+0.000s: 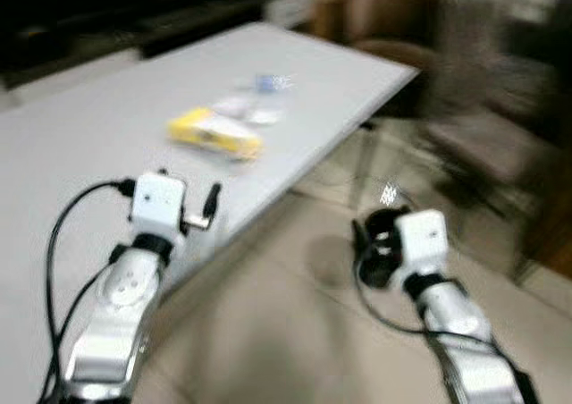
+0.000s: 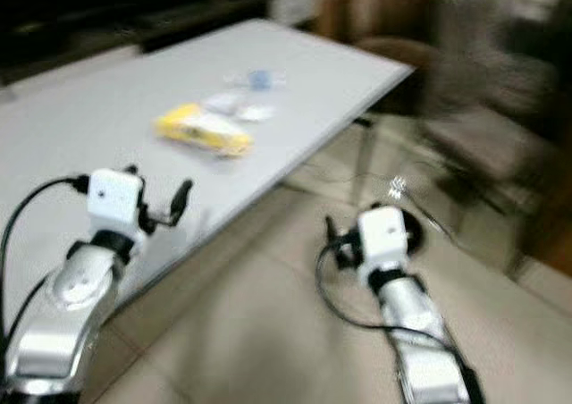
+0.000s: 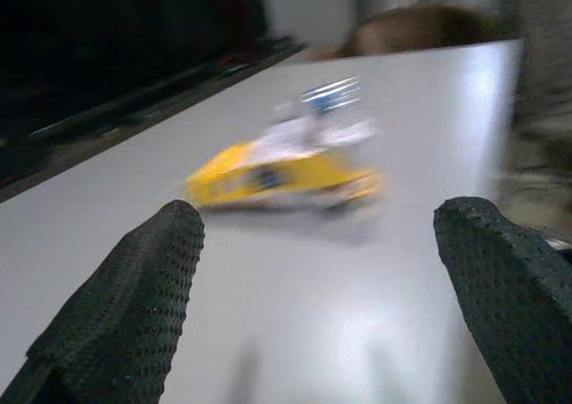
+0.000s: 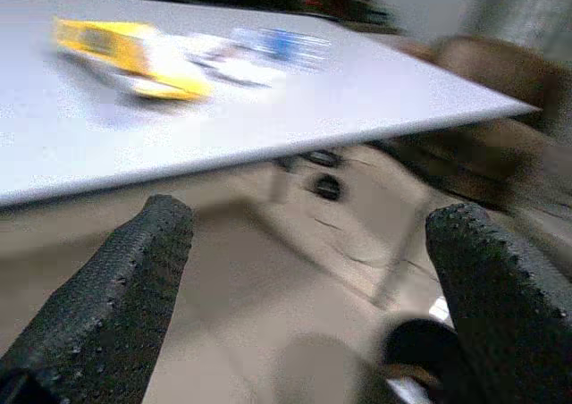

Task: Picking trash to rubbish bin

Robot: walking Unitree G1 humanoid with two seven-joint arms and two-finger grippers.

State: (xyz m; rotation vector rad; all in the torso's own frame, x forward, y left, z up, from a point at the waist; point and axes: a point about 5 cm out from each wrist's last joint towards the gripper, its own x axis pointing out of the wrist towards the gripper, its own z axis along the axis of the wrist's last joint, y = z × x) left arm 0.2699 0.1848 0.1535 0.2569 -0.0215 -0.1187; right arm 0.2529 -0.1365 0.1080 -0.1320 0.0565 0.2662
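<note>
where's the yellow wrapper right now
The yellow wrapper lies on the grey table, ahead of the left hand, with the clear plastic trash just beyond it.

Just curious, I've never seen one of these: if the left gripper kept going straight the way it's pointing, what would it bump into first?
Probably the yellow packet lying on the white table. The left gripper is open and aimed over the tabletop toward it. The pictures are blurred, so depth is uncertain.

A long grey table (image 1: 107, 118) runs across pale floor tiles (image 1: 295, 332) — brown chairs (image 1: 384, 20) beyond its far end (blurred), darkness behind.
</note>
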